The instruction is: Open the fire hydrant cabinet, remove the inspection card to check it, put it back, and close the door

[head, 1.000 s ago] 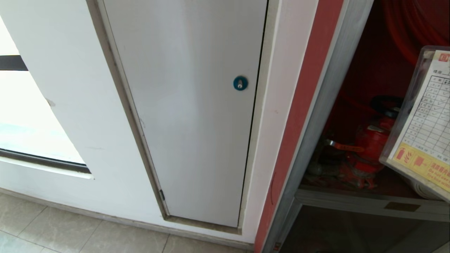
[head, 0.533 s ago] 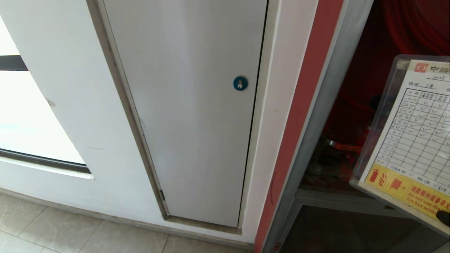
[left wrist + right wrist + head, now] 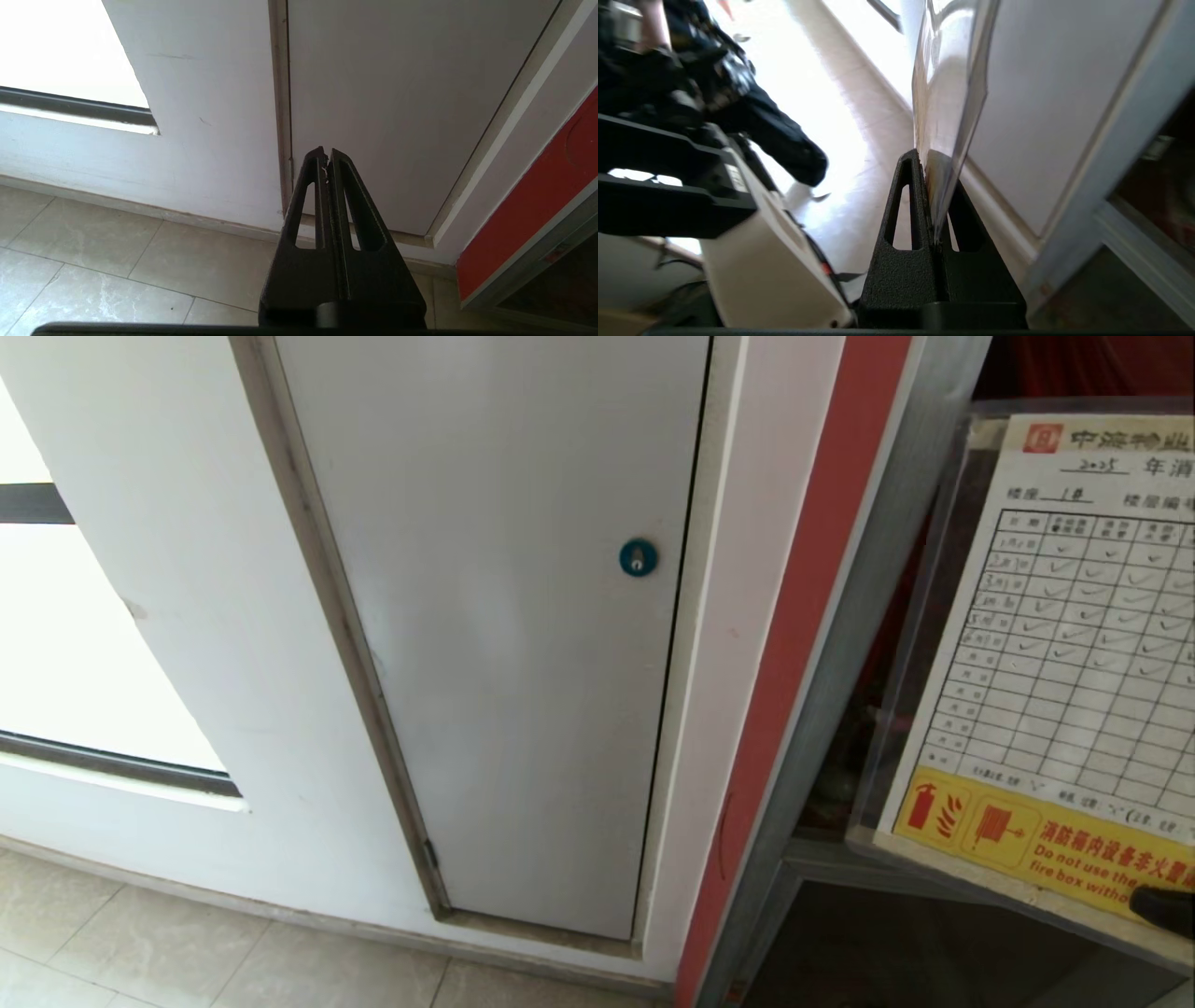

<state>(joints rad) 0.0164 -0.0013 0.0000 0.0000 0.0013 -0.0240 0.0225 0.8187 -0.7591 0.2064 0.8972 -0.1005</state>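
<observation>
One inspection card [image 3: 1064,653] in clear sleeve — clamped by right gripper [image 3: 934,196] | left gripper [image 3: 327,161] closed, empty — cabinet [image 3: 840,644] open

Right hand [image 3: 931,196]: fingers pinching together, gripping a flat sheet edge. Left hand [image 3: 327,161]: fingers pressing together, holding nothing.

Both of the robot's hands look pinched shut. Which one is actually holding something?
The right hand: its fingers clamp the edge of the inspection card in its clear sleeve, in front of the open fire hydrant cabinet. The left hand is shut on nothing.
</observation>
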